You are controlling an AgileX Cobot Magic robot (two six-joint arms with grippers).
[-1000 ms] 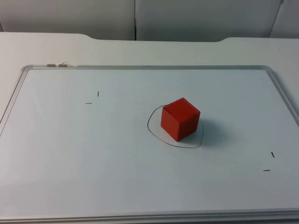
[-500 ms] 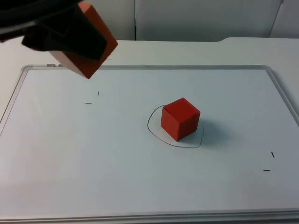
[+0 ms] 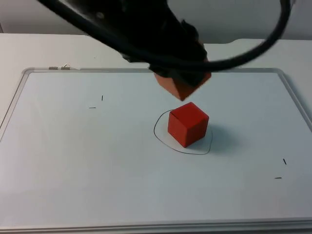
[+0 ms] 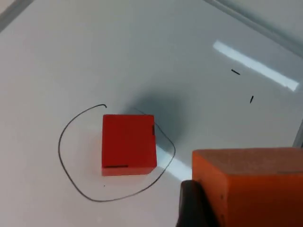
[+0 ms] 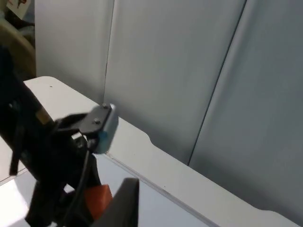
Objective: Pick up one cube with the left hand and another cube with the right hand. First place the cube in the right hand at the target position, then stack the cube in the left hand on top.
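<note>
A red cube (image 3: 188, 124) rests on the whiteboard inside a hand-drawn black ring (image 3: 161, 139). Above and just behind it hangs an orange cube (image 3: 183, 85), with my left gripper (image 3: 180, 77) shut on it; the left arm reaches across from the upper left. In the left wrist view the red cube (image 4: 129, 144) sits in the ring (image 4: 66, 165), the orange cube (image 4: 251, 187) is close by, and a black finger (image 4: 191, 205) presses its side. My right gripper (image 5: 124, 205) waits raised, facing the left arm and the orange cube (image 5: 98, 201).
The whiteboard's metal frame (image 3: 146, 69) borders the work area. Small pen marks lie at the left (image 3: 97, 102) and at the right (image 3: 281, 169). A small clip (image 3: 58, 68) sits on the frame's back left. The grey partition wall (image 5: 189, 71) stands behind.
The left arm came into the top view from the upper left with the orange cube and carried it right, to just above the red cube. The red cube has stayed put.
</note>
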